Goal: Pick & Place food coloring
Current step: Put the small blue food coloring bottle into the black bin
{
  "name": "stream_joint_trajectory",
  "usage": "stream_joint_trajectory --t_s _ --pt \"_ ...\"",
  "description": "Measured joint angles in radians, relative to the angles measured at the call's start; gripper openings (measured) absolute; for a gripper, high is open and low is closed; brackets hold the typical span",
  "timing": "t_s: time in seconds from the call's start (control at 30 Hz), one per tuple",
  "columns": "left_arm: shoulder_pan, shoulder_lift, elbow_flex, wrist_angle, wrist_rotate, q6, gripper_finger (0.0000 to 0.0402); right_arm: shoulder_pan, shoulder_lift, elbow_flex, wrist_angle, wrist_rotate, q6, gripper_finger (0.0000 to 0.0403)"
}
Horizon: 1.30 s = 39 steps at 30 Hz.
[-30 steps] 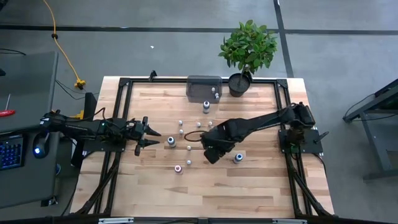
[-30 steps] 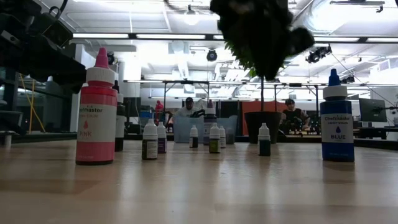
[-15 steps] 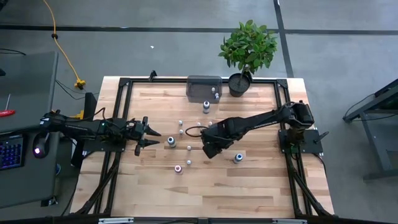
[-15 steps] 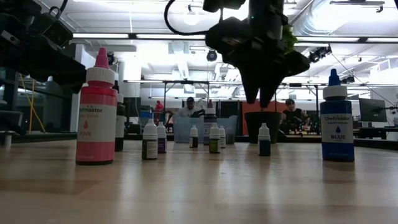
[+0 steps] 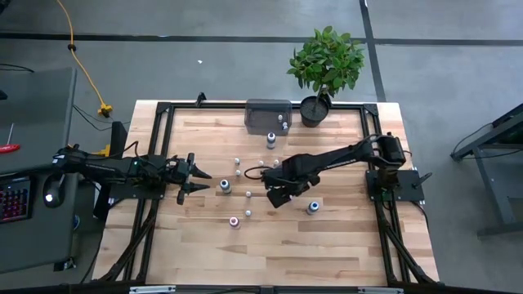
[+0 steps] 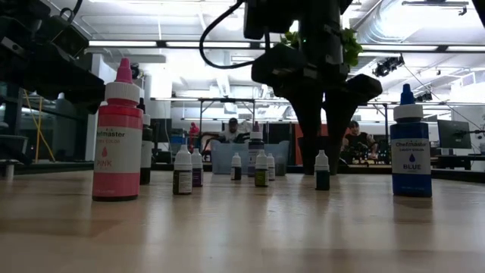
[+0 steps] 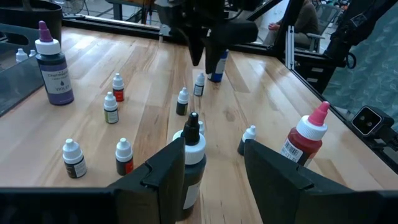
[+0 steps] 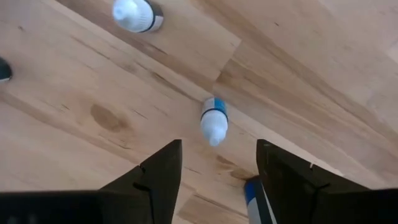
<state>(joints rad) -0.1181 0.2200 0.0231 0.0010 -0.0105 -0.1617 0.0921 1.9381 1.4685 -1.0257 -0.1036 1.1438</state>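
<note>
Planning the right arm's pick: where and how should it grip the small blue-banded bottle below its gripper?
Grip the small blue-banded bottle across its round body, just under the white cap, descending from straight above. It stands upright with bare wood around it, and the open right gripper already hangs almost over it.

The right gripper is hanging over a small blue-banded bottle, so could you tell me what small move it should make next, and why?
Probably a straight descent. The right gripper is open and points down at the table, and the small blue-banded bottle stands free just ahead of its fingertips, roughly centred between them. Lowering until the fingers straddle it, then closing, looks right. The left gripper waits at the table's left.
</note>
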Motion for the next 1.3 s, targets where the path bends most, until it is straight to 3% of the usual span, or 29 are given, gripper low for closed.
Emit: stream_joint_trajectory --t_s 0.3,0.53,1.03,1.3 --pt "0.000 0.000 0.000 0.000 0.000 0.000 0.0163 -0.007 0.000 -0.005 0.002 0.013 -0.007 0.0197" --pt "0.000 0.000 0.000 0.000 0.000 0.000 0.0163 -0.007 0.000 -0.113 0.155 -0.070 0.020 0.0197" --pt "0.000 0.000 0.000 0.000 0.000 0.000 0.0163 -0.006 0.000 -0.126 0.178 -0.024 0.019 0.0197" --pt "0.000 0.000 0.000 0.000 0.000 0.000 0.0163 -0.006 0.000 -0.126 0.182 -0.023 0.001 0.0161"
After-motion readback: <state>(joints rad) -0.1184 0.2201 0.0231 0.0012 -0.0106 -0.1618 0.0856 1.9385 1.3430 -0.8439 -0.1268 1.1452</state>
